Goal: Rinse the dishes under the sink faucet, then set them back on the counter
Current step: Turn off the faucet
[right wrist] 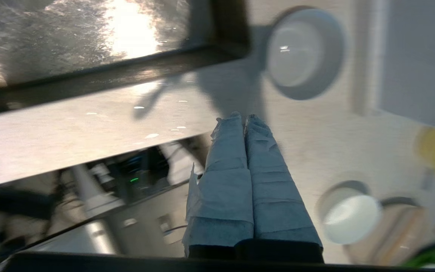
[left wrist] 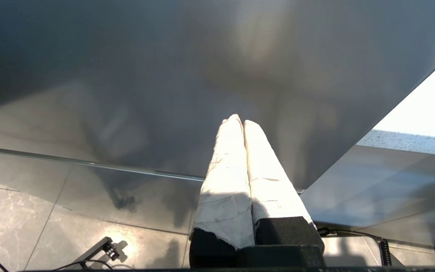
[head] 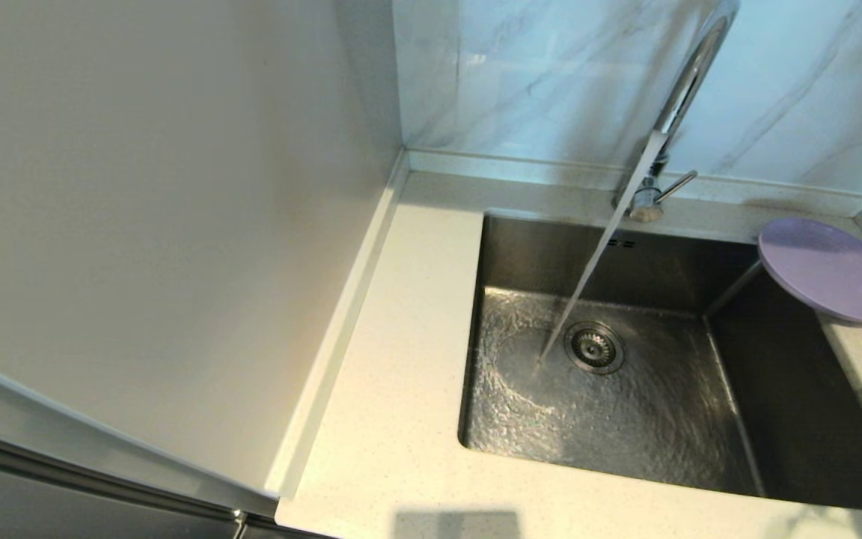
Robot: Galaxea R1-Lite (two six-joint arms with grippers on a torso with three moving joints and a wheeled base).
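Water is seen running from the gooseneck faucet [head: 682, 90] into the sink [head: 625, 404]. The lavender plate [head: 829, 269] is set at the basin's 2 o'clock corner, overhanging; the pink bowl [right wrist: 304, 53] rests on the counter [head: 393, 359] at 3 o'clock. Left gripper [left wrist: 239, 121] and right gripper [right wrist: 241, 118] are noted closed, empty, clear of the basin.

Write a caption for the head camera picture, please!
Water runs from the sink faucet into the empty sink; the lavender plate overhangs its corner.
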